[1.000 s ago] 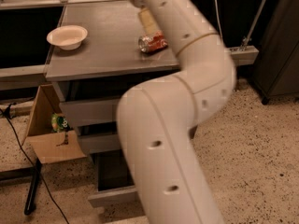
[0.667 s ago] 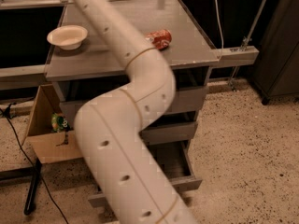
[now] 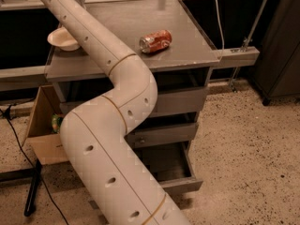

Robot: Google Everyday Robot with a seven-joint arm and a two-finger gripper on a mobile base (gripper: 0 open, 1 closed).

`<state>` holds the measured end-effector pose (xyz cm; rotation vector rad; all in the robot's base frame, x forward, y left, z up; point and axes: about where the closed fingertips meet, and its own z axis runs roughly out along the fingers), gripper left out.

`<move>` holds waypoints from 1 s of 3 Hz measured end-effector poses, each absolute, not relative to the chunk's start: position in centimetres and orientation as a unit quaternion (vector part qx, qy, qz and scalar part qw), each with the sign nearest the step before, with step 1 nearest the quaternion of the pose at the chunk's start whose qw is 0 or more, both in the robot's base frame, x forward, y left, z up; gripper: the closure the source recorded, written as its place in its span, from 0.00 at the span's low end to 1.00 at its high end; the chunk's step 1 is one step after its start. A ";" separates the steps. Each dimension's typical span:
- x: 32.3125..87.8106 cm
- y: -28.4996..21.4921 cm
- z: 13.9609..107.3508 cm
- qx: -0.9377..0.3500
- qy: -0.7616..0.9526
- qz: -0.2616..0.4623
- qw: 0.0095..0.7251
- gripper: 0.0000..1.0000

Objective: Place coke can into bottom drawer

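Swung off to the left since a second ago, the arm (image 3: 126, 93) no longer covers the coke can (image 3: 155, 41), which lies on its side on the bench (image 3: 192, 27), long axis running left to right, one silver end facing left and slightly forward. Its gripper is hidden behind the arm, so its state cannot be told. The bottom drawer (image 3: 180, 170) stands open, its dark inside partly hidden by the arm. A white bowl (image 3: 63, 39) is half covered too.
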<state>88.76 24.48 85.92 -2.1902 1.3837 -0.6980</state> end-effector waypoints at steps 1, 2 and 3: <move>88.8 24.5 86.5 -0.795 0.502 -0.253 0.227 0.00; 88.5 25.3 85.6 -0.796 0.502 -0.251 0.225 0.00; 88.5 25.3 86.3 -0.796 0.502 -0.251 0.225 0.00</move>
